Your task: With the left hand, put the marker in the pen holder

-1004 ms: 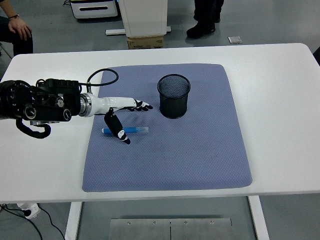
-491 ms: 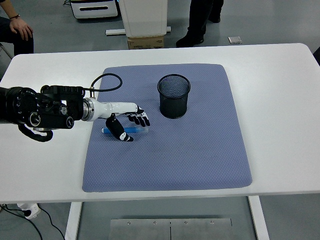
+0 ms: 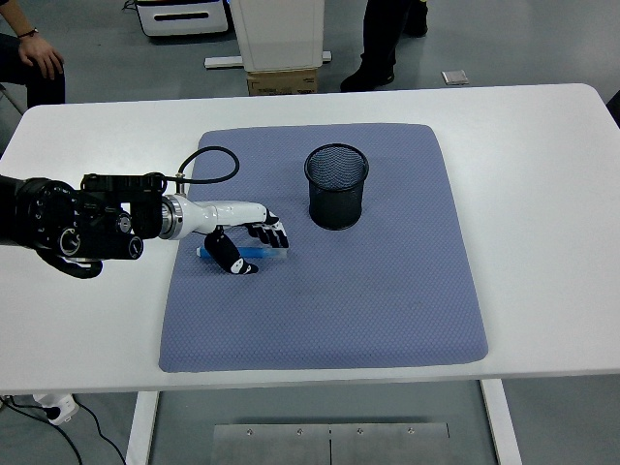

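Grasp step in hand: left hand is down over the blue marker, which lies flat on the blue mat toward its left edge, fingers curled about the barrel, thumb on the near side; firm grip not confirmed, marker not lifted. Judgement: next move needs a secure pinch, lift, carry right to the black mesh pen holder, and tipping upright over its rim.
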`<action>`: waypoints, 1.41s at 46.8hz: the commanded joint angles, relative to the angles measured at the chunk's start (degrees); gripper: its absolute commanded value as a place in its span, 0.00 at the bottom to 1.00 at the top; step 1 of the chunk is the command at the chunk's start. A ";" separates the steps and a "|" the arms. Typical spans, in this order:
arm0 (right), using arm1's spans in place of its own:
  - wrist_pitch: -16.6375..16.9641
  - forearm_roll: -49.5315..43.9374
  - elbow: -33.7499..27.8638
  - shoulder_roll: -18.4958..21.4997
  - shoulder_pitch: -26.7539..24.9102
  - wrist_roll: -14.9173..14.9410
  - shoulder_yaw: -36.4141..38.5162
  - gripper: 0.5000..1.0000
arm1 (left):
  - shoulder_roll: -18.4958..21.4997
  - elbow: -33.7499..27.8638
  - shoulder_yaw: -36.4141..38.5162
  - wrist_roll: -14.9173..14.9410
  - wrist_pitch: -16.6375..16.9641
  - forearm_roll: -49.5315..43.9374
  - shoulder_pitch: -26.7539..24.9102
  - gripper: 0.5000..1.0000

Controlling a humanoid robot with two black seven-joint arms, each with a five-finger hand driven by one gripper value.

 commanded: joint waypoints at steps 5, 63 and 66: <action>0.00 0.00 0.00 0.00 0.00 0.00 0.00 1.00 | 0.01 0.08 0.84 -0.18 1.60 0.35 0.00 0.31; 0.00 0.00 0.00 0.00 0.00 -0.08 0.00 1.00 | 0.18 1.92 0.93 -1.94 1.77 1.41 0.53 0.00; 0.00 0.00 0.00 0.00 0.00 0.00 0.00 1.00 | 0.27 1.92 0.93 -1.94 1.77 1.14 0.44 0.00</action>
